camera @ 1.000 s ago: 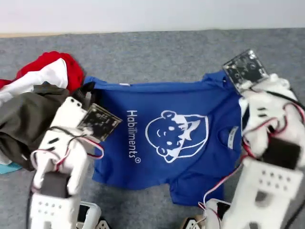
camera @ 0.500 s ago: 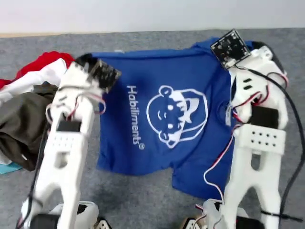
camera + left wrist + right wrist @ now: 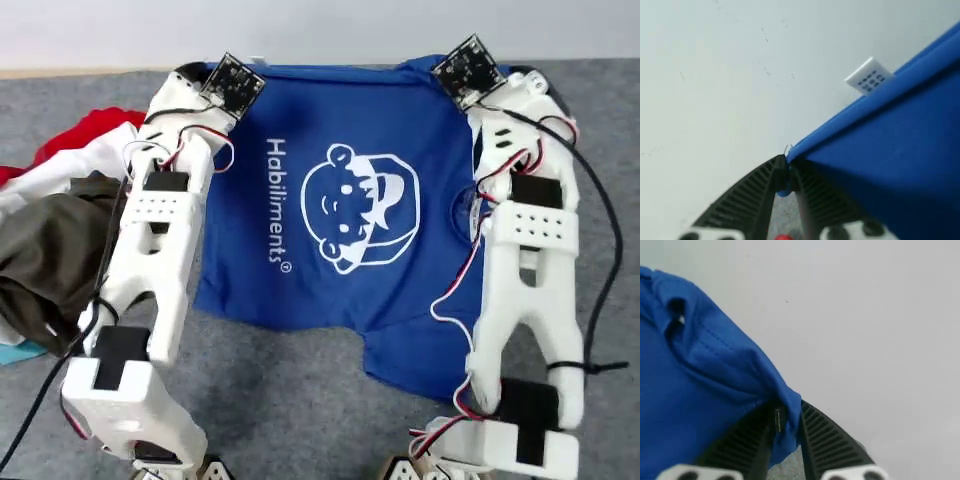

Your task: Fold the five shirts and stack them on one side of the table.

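Left gripper (image 3: 787, 174) clamped on blue shirt (image 3: 350, 220) at one far corner, right gripper (image 3: 787, 426) clamped on the other. Clothes pile (image 3: 62, 215) beside the shirt, left-arm side.

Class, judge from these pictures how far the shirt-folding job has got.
Done: nothing looks folded or stacked. In hand: the left gripper and right gripper each pinch a far corner of the blue shirt, its far edge held up off the table, print showing. Left: folding it, plus the crumpled heap of red, white and olive garments beside it.
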